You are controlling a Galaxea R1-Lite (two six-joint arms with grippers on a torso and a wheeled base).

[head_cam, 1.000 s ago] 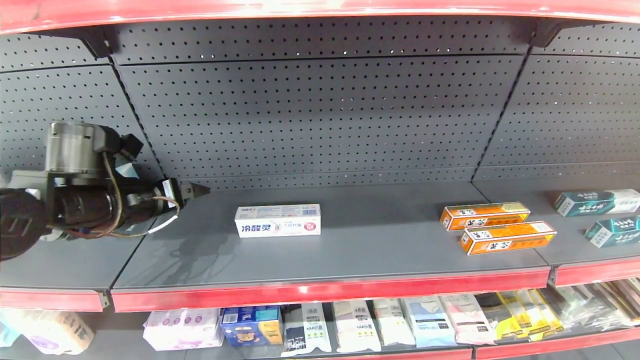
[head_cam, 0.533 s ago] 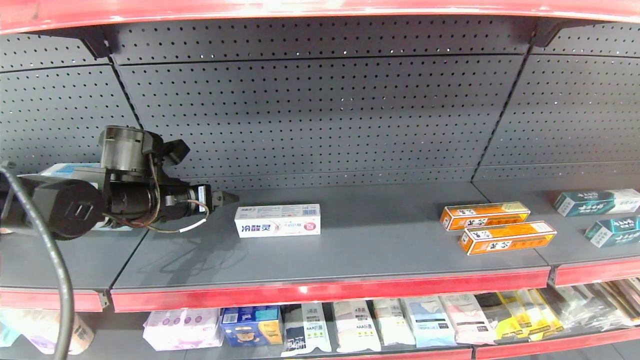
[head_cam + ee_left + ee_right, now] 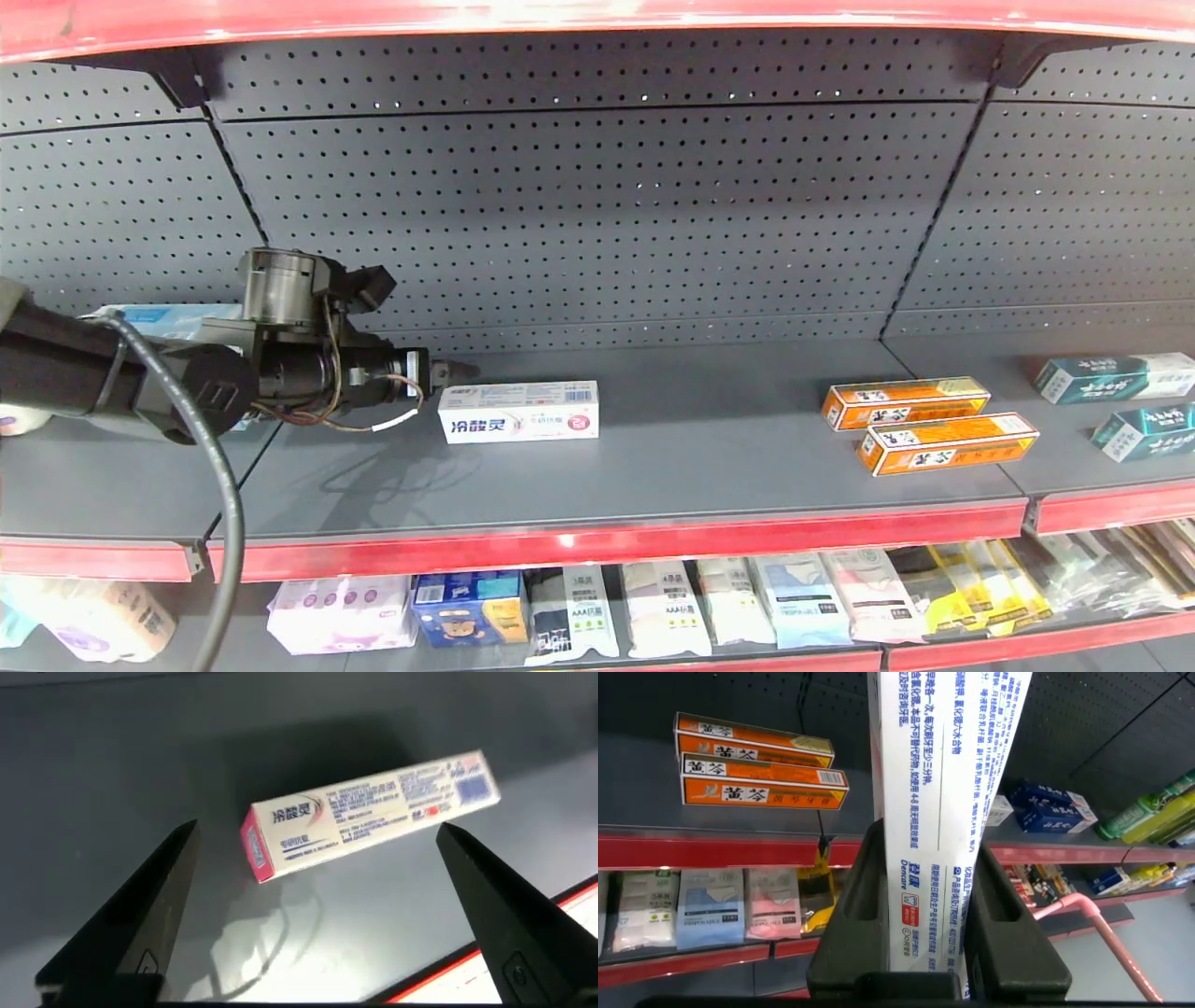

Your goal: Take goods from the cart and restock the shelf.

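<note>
- Left fingers (image 3: 140,924) are spread wide and empty, just beside one end of the white rectangular cardboard toothpaste box (image 3: 364,812), which lies flat on the grey metal shelf (image 3: 709,448).
- Right fingers (image 3: 850,915) clamp a long white printed carton (image 3: 938,812), probably the next item to shelve.
- Next move, likely: square up the shelved box.

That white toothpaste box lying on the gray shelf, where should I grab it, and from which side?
I'd pinch the white toothpaste box across its long sides, coming from its left end, where the open left gripper sits. It lies flat along the shelf, both sides free.
</note>
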